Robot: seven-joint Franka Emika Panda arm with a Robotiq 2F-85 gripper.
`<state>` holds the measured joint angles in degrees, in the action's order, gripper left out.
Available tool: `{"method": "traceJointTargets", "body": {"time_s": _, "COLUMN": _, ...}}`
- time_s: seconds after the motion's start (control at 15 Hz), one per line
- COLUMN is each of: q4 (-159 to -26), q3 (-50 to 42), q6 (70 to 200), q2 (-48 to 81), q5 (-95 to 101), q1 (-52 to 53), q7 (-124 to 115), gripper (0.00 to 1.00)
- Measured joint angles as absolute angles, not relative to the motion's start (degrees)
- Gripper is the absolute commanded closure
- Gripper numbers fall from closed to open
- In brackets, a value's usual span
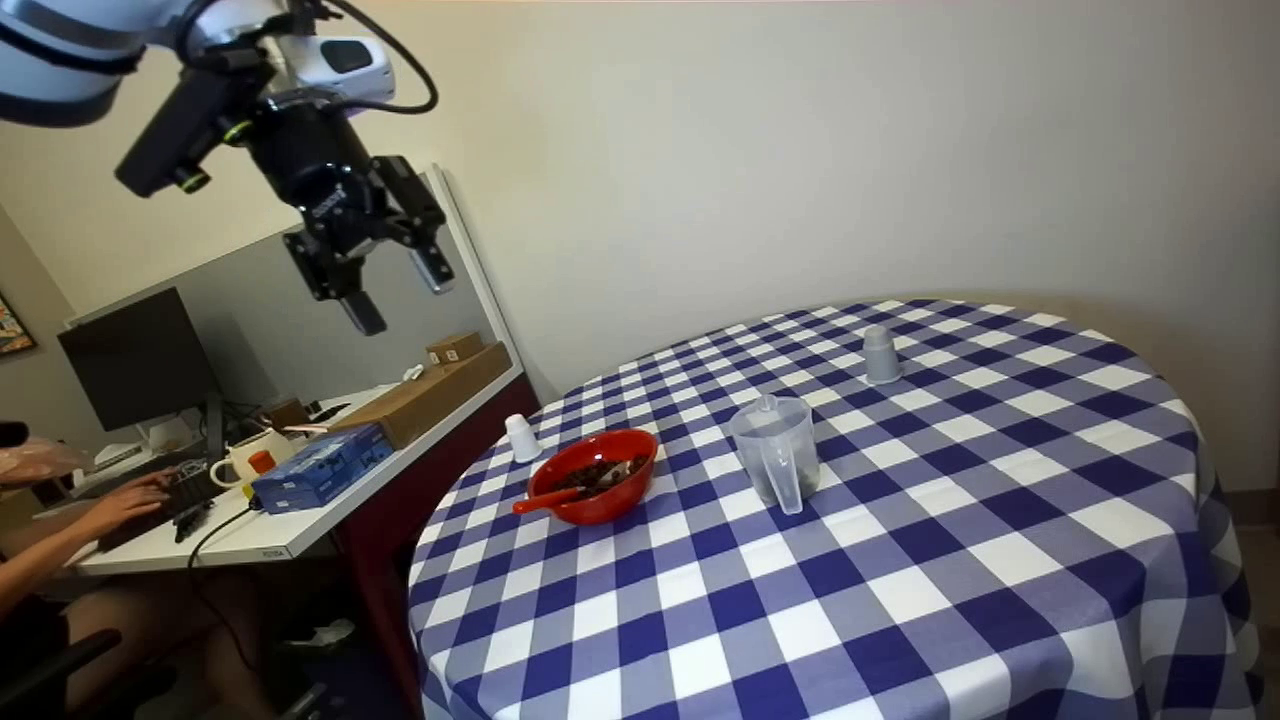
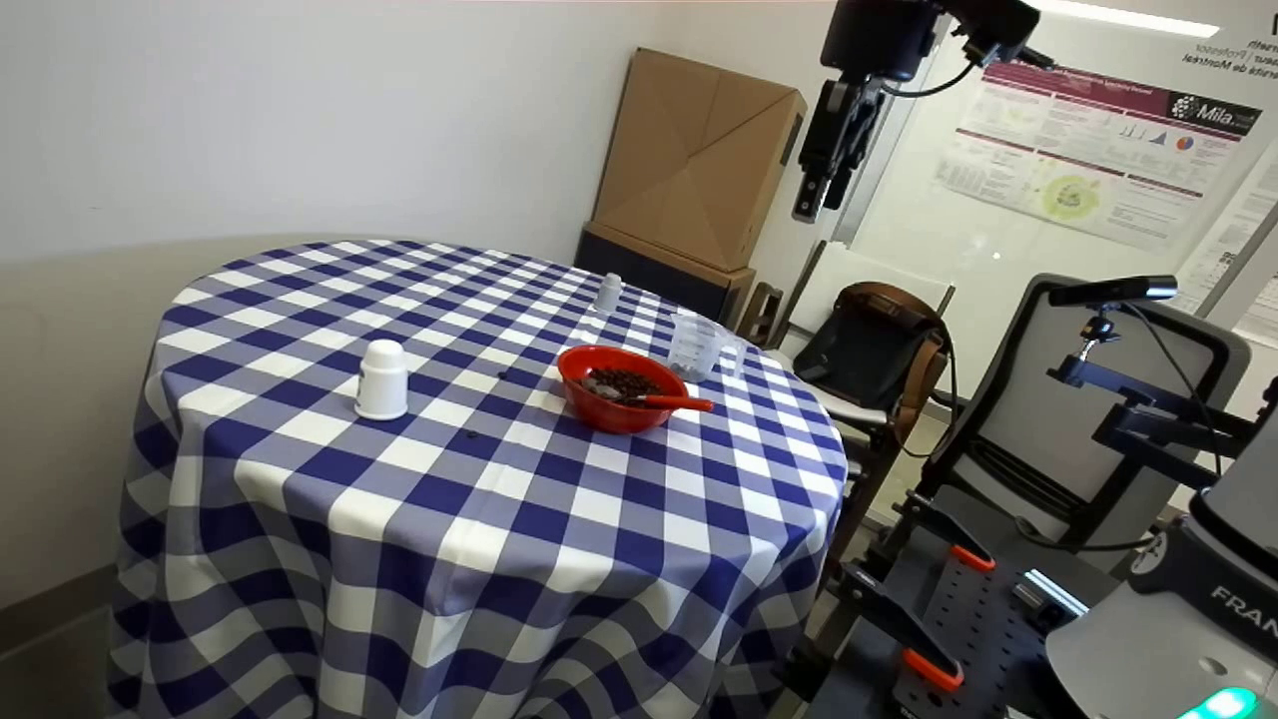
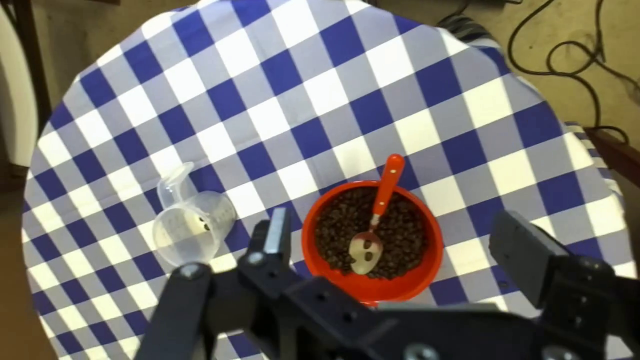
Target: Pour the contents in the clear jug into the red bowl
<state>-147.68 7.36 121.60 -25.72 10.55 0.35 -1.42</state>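
We have free air below our hand and, on the tabletop, a gap between the clear jug and the red bowl, whose rim a spoon handle partly obstructs.

The table is round and is covered with a blue, grey and white checked cloth. In an exterior view, one small white bottle-shaped object stands at its left, and a similar white object at its far side. On the white desk at the left there are a black monitor, a cream mug, a blue box and a long brown cardboard box. In an exterior view, a large brown carton is at the far side; to the right, a black bag with brown straps rests on a white chair, near a grey mesh office chair.
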Motion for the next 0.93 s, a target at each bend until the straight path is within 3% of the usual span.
{"method": "traceJointTargets", "body": {"time_s": 0.93, "q4": -128.7, "q3": -5.5, "q6": 125.5, "q2": 2.5, "q5": 18.8, "q1": -6.8, "q7": 13.5, "gripper": 0.00}}
